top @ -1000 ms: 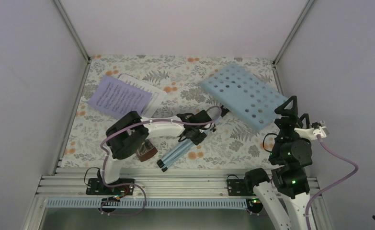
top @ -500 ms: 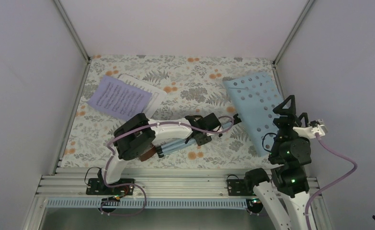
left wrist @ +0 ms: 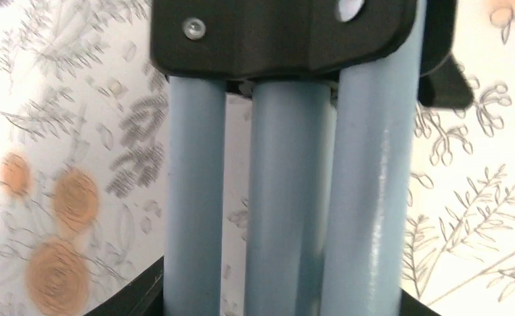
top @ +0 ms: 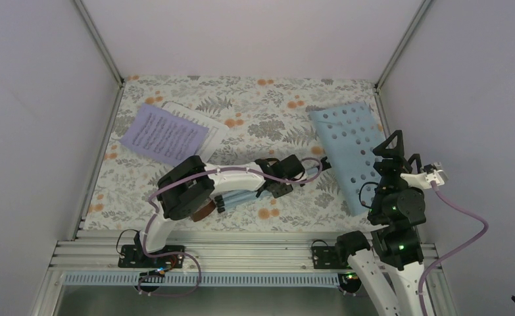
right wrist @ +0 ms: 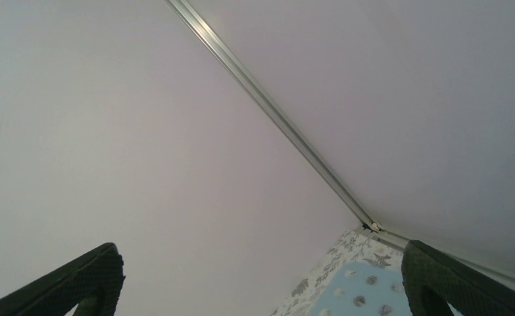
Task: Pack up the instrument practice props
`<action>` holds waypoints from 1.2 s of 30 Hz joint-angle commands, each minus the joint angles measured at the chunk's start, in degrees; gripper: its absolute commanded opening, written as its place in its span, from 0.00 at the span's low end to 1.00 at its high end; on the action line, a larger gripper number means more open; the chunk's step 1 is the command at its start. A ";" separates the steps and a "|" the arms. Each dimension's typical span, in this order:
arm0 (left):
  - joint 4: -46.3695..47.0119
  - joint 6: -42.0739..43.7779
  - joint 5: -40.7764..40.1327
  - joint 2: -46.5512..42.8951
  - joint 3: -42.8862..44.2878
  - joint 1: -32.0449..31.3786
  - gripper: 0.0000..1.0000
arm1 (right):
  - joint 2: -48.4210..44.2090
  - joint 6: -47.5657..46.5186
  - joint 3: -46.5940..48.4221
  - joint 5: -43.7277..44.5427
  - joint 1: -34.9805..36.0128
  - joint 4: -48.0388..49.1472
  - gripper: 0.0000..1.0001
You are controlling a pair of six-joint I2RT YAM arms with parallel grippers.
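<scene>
From above, the music stand [top: 346, 148] lies on the floral worktop [top: 268, 99]. Its perforated desk is at 3 o'clock and its folded legs run toward 7 o'clock beneath the left arm [top: 231, 176]. The left jaws grip the stand's tubes near the centre. The sheet-music pages [top: 162, 133] lie at 10 o'clock. The metronome [top: 206, 210] sits at 7 o'clock, half hidden by that arm's elbow. The right jaws, at 3 o'clock, point upward.

At the left wrist, three blue tubes [left wrist: 287, 197] pass between the jaws from a black collar [left wrist: 281, 33] at 12 o'clock.

At the right wrist, the jaws stand wide apart and empty against the wall [right wrist: 175, 164], with a corner of the stand at 5 o'clock.
</scene>
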 commanded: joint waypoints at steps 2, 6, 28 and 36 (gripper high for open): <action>10.55 -1.26 -1.80 -1.02 2.17 -0.27 0.55 | 0.01 -0.10 -0.68 0.70 0.14 0.62 1.00; 10.78 -1.23 -1.38 -1.05 1.80 -0.38 0.56 | -0.34 -0.02 -0.87 0.79 0.21 0.55 1.00; 16.51 -9.04 12.71 -27.79 -4.45 12.05 1.00 | 31.15 -17.91 13.45 -29.97 -0.19 -2.55 1.00; 12.83 -14.08 18.72 -45.58 -13.28 42.01 1.00 | 39.05 -17.47 9.66 -45.04 -14.42 4.72 1.00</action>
